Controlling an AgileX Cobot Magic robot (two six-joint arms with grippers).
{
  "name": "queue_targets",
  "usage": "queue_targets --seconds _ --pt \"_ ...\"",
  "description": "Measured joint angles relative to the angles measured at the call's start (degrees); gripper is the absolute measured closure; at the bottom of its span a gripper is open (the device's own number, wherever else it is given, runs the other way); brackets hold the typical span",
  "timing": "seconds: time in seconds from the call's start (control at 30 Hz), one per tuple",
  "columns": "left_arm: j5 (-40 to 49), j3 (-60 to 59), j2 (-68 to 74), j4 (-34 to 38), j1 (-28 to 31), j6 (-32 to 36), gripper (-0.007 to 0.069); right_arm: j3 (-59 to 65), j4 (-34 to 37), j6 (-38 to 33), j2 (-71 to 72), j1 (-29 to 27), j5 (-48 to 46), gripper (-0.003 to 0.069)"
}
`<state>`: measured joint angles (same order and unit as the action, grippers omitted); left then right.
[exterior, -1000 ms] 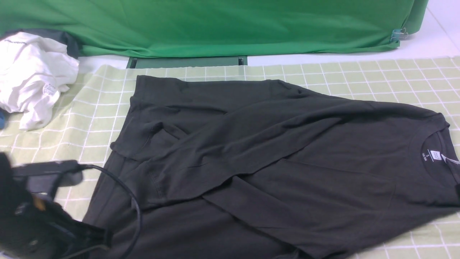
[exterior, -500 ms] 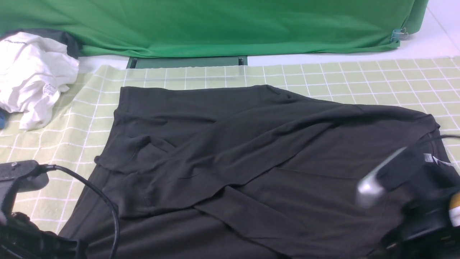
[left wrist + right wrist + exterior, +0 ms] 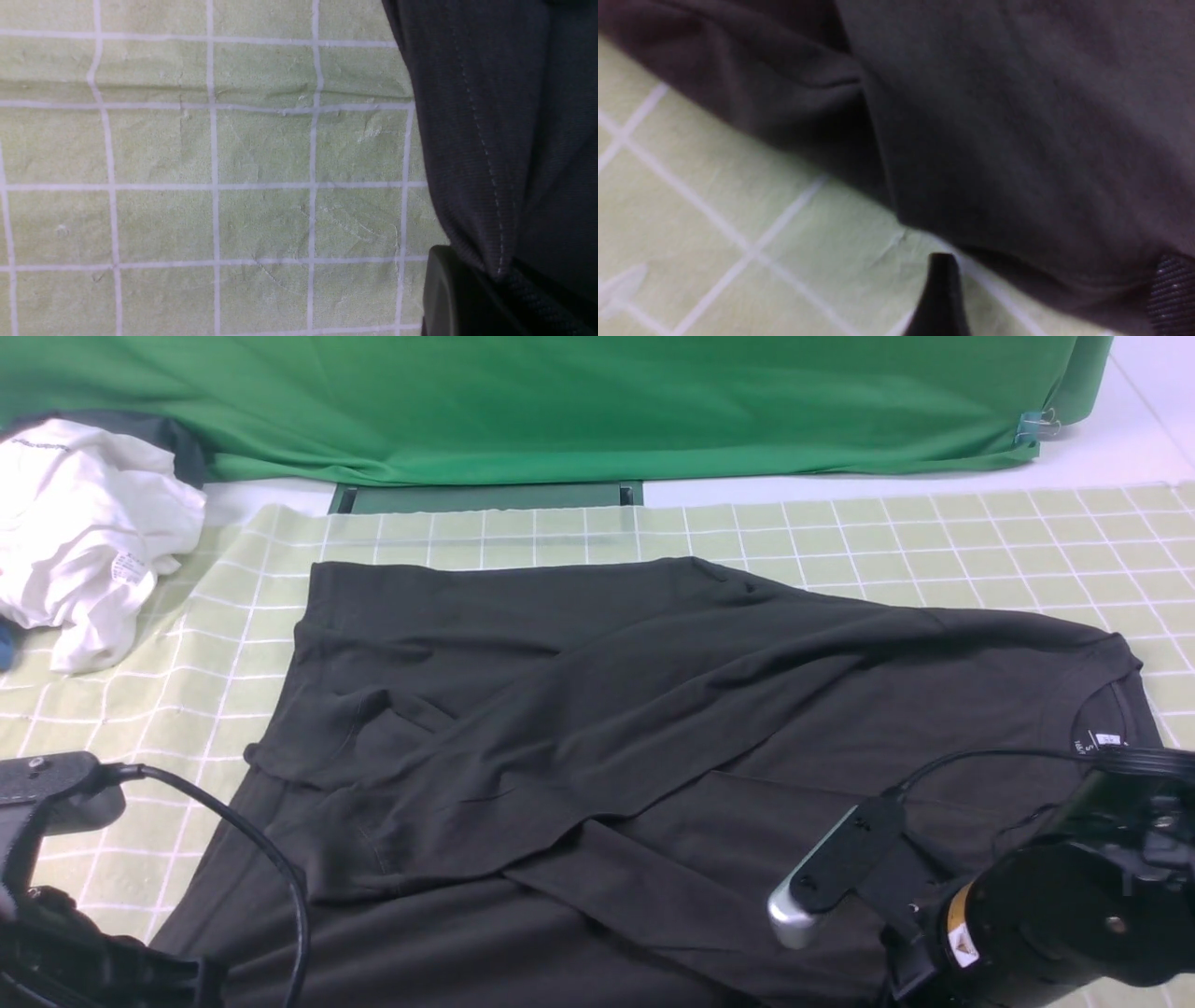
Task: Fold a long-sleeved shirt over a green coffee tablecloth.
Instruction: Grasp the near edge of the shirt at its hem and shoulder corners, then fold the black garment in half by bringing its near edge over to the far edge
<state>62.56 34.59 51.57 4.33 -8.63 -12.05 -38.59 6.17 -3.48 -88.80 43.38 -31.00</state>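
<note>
My black long-sleeved shirt (image 3: pixel 597 709) lies spread over the pale green checked tablecloth (image 3: pixel 1027 546), with folds and creases running across it. Its neck hole is on the right side, and I can see a small white label (image 3: pixel 1108 740) there.

My left gripper (image 3: pixel 481 289) is squeezed shut on the shirt's edge, just where a line of stitches runs. In the front view, my left arm (image 3: pixel 70 896) is at the near left corner, beside the shirt.

My right gripper (image 3: pixel 1045 298) has its two fingers wide apart, down by another edge of the shirt. One finger is over the tablecloth and the other is against the black cloth. My right arm (image 3: pixel 1027 896) reaches over the near right part of the shirt.

A crumpled white garment (image 3: pixel 93 532) sits at the far left. Behind everything hangs a bright green cloth (image 3: pixel 579 406), with a clip (image 3: pixel 1034 427) near its right end.
</note>
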Motion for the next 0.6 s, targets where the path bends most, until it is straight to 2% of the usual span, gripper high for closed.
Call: queue_targets --seconds 0.03,0.1,0.13,0.2,0.23,0.33,0.5,0.6 --pt "0.0 0.0 0.0 0.0 0.0 0.0 0.0613 0.0 -0.4 0.0 -0.2 0.0 0.1 0.0177" --pt "-0.1 0.0 0.0 0.0 0.0 0.0 0.0613 0.0 -1.0 0.0 -0.3 0.0 0.4 0.0294" --pt "-0.1 0.0 0.0 -0.1 0.0 0.0 0.0613 0.0 -1.0 0.0 -0.1 0.0 0.1 0.0446" --pt "0.5 0.0 -0.1 0.0 0.0 0.0 0.0613 0.0 -0.8 0.0 0.4 0.0 -1.6 0.0573" --pt "1.0 0.0 -0.2 0.0 0.0 0.1 0.0613 0.0 -0.7 0.0 0.9 0.1 -2.6 0.0601" --pt "4.7 0.0 -2.1 0.8 0.0 0.6 0.0613 0.0 -0.2 0.0 4.5 1.1 -6.9 0.0641" --pt "6.8 -0.1 -8.8 3.3 0.0 -0.7 0.0613 0.0 0.6 0.6 12.1 5.5 -13.1 0.0645" --pt "7.1 -0.1 -11.5 1.7 0.0 -3.4 0.0613 -0.1 0.7 2.2 16.4 6.5 -14.1 0.0645"
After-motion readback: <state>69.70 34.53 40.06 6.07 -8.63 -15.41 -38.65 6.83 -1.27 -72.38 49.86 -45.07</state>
